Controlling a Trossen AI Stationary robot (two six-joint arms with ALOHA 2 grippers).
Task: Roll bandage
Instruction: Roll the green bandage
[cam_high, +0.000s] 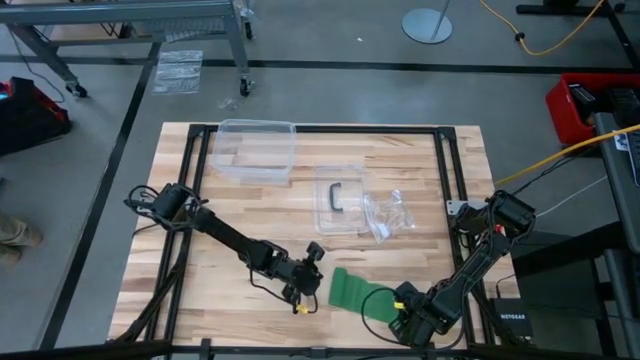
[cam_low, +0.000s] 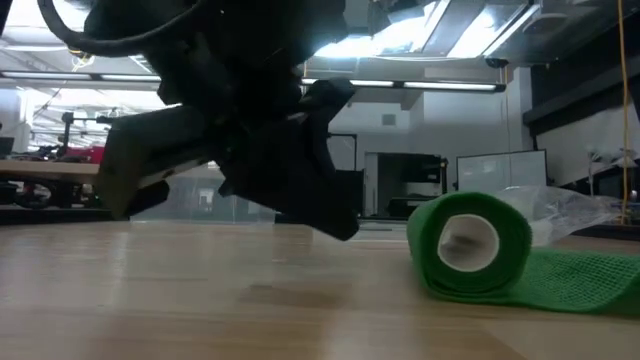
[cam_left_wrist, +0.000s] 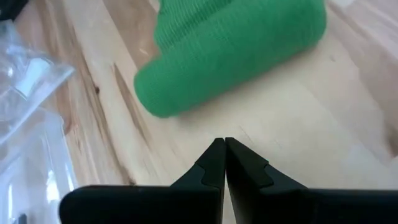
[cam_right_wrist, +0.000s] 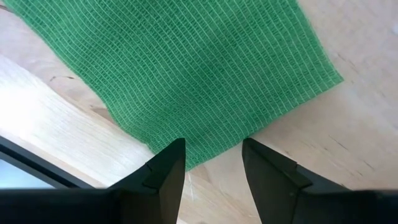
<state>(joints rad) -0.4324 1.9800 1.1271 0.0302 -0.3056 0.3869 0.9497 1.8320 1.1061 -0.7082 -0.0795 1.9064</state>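
Two grippers are at work near the front edge of the table, one on each side of the bandage. The left gripper has its fingers pressed together with nothing between them; in its wrist view the tips point at bare wood just short of the rolled part of the bandage, and in the low view the arm hangs a little above the table to the left of the roll, near it but apart from it. The right gripper stands with its fingers spread, holding nothing, poised at the free end of the flat green strip, whose edge lies just beyond the fingertips. The bandage is partly rolled: a short hollow roll sits at the left end of the strip and a flat tail runs off to the right toward the right gripper. The step in hand looks like the rolling itself, somewhere in the middle, with a fair stretch of the tail left to wind. The next move probably calls for the left gripper to nudge the roll rightward along the tail while the right gripper pins or holds the loose end so the cloth stays straight. Farther back lie a crumpled clear plastic bag, a lid with a dark handle and a clear container, all well apart from the work.
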